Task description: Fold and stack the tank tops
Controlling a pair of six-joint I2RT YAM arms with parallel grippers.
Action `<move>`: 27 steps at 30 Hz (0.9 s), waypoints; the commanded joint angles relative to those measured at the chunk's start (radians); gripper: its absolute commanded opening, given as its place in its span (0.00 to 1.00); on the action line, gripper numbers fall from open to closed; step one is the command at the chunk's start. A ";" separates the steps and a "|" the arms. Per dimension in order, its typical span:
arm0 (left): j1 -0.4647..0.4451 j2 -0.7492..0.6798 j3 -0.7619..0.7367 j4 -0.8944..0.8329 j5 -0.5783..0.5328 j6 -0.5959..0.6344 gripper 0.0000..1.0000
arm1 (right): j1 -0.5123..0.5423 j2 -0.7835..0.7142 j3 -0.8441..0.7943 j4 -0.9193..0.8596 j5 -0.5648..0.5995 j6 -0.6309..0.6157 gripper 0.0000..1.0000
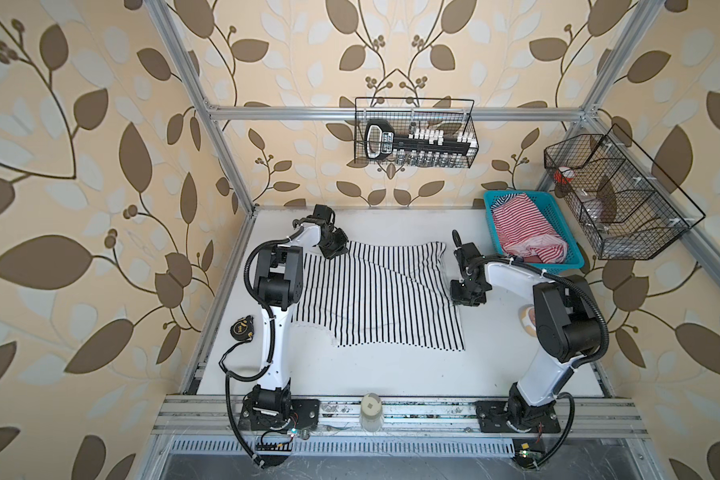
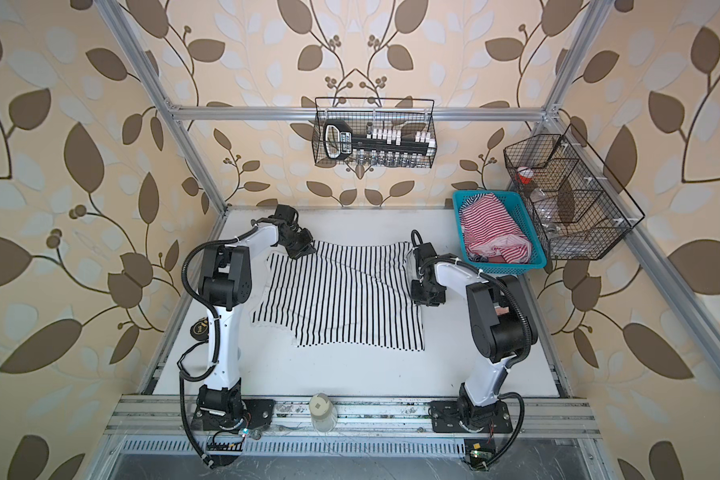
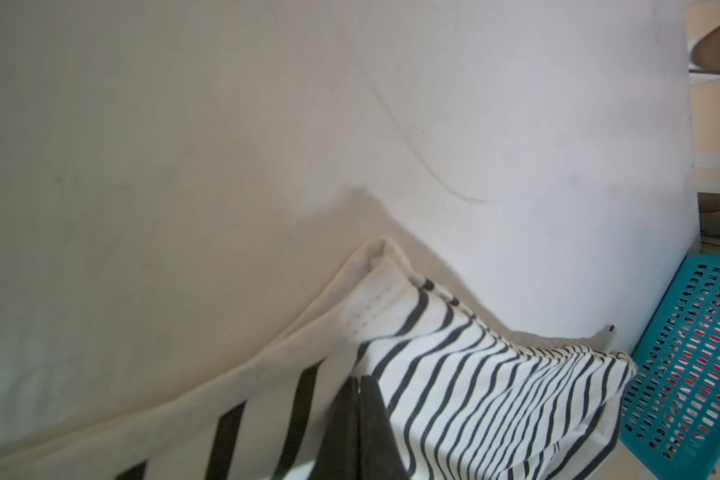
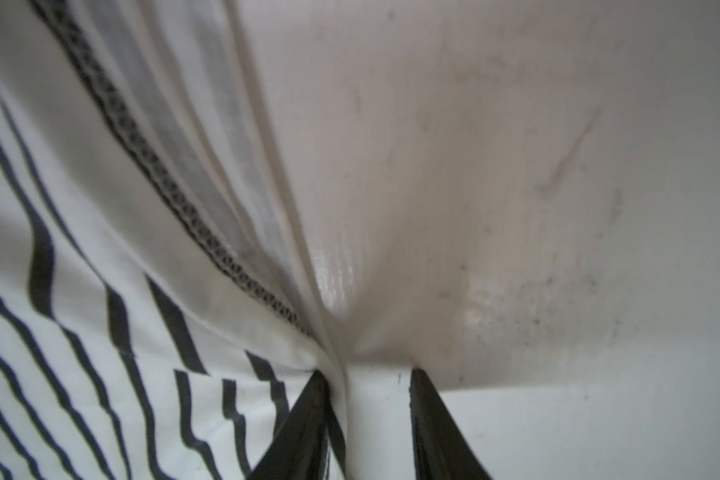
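Observation:
The black-striped tank top [image 1: 383,299] [image 2: 341,299] lies spread on the white table, with a diagonal fold across it. My left gripper [image 1: 334,251] [image 2: 302,249] [image 3: 359,380] is at its far left corner, shut on the fabric [image 3: 474,374], which rises a little off the table there. At the top's right edge my right gripper [image 1: 466,301] [image 2: 427,300] [image 4: 368,374] stands open. One finger is on the striped cloth [image 4: 100,332], the other on bare table, and the hem runs between them. The red-striped tank top [image 1: 524,232] [image 2: 495,230] lies crumpled in the teal basket [image 1: 558,269] [image 2: 512,268] [image 3: 691,374].
A black tape measure [image 1: 242,328] lies left of the left arm. A pale jar [image 1: 371,411] stands on the front rail. Wire baskets hang on the back frame [image 1: 416,133] and the right frame [image 1: 612,199]. A small round object [image 1: 528,318] lies beside the right arm.

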 commanded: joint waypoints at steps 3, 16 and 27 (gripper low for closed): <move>0.014 -0.060 -0.062 -0.086 -0.088 -0.013 0.00 | -0.032 -0.030 0.067 -0.053 -0.002 -0.014 0.36; -0.035 -0.103 0.080 -0.111 -0.016 -0.013 0.04 | 0.068 0.067 0.399 -0.074 -0.069 -0.051 0.31; -0.037 0.117 0.337 -0.139 0.031 0.017 0.04 | 0.082 0.367 0.681 -0.139 -0.182 -0.096 0.22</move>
